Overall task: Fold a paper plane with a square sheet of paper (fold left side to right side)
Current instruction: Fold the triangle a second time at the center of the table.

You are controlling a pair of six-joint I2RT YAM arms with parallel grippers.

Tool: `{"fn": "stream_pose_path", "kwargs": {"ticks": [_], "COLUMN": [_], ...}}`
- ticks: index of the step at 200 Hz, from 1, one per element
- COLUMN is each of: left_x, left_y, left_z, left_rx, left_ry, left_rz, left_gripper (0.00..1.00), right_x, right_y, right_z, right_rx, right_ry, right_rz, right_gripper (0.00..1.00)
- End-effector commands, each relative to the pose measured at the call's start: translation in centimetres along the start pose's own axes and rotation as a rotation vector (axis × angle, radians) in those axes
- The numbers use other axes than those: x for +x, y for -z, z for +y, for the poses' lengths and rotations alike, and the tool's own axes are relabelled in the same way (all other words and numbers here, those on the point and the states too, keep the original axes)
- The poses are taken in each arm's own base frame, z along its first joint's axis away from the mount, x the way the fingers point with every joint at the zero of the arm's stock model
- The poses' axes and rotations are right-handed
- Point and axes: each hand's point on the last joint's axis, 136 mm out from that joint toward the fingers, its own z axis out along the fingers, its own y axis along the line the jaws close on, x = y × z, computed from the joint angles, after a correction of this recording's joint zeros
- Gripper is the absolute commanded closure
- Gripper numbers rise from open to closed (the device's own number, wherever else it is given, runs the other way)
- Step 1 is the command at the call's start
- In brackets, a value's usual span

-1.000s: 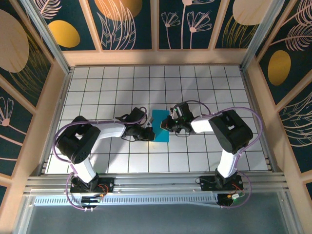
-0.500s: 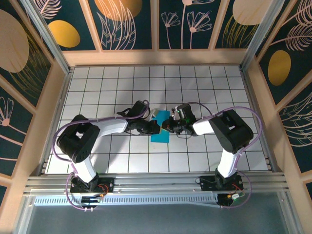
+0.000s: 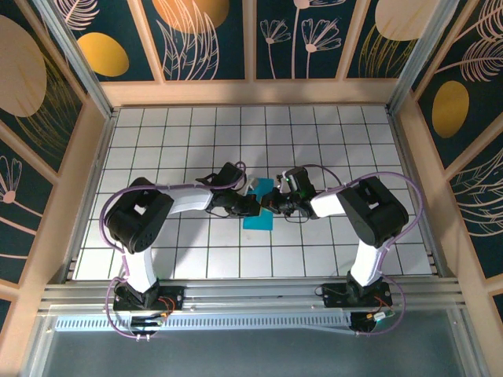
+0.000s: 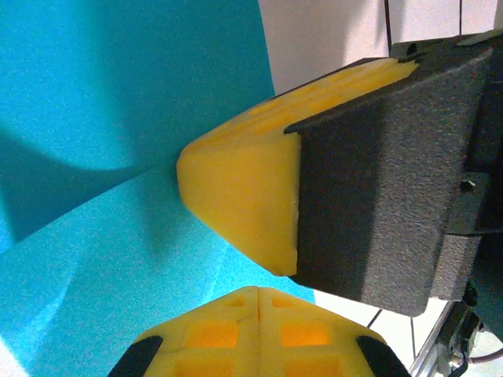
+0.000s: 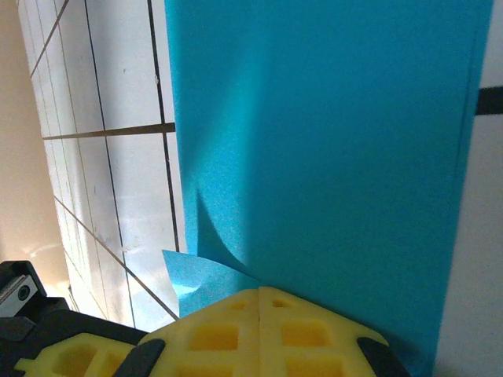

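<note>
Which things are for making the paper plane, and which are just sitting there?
For the job: blue paper, left gripper, right gripper, both shut.
Just there: white tiled table, flowery walls.

Bright cyan-blue paper point(image 3: 258, 219) on a white table point(image 3: 330, 141) gridded with dark lines, yellow fingers point(image 4: 236, 196) backed in black, black-and-white arms point(image 3: 185, 206), and navy walls point(image 3: 212, 47) patterned with gold discs and cream line-drawn leaves and flowers.
</note>
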Motion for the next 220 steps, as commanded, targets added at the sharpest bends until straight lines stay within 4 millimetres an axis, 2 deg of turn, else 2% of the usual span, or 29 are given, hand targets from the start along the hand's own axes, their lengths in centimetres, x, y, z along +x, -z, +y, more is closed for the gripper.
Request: {"fn": "stream_pose_path", "kwargs": {"ticks": [1,46,87,131,136,180,220], "left_x": [0.3,1.1,1.8,2.0,2.9,4.4,6.9], "left_y": [-0.8,-1.0,-1.4,-1.1,-1.1,-0.5,0.3], "left_z": [0.6,1.1,2.6,2.9,3.5,4.2,4.8], "left_rx": [-0.011,-0.016,-0.07,-0.09,-0.1,-0.112,-0.119], "left_ry": [-0.012,-0.012,0.0,-0.01,0.001,0.006,0.02], "left_rz": [0.021,0.043,0.059,0.062,0.078,0.098,0.132], "left_gripper": [1.0,1.0,1.0,1.0,1.0,1.0,1.0], "right_x": [3.1,3.1,3.1,3.2,3.2,3.1,3.2], "right_y": [-0.3,-0.3,-0.3,-0.2,-0.2,-0.1,-0.2], "right_z": [-4.7,-5.0,-5.2,-5.6,-5.7,-5.9,-6.1], "right_rx": [0.163,0.179,0.19,0.212,0.213,0.223,0.232], "right_ry": [-0.084,-0.083,-0.082,-0.083,-0.084,-0.088,-0.085], "right_rz": [0.093,0.097,0.098,0.101,0.102,0.101,0.107], "right_gripper": [1.0,1.0,1.0,1.0,1.0,1.0,1.0]}}
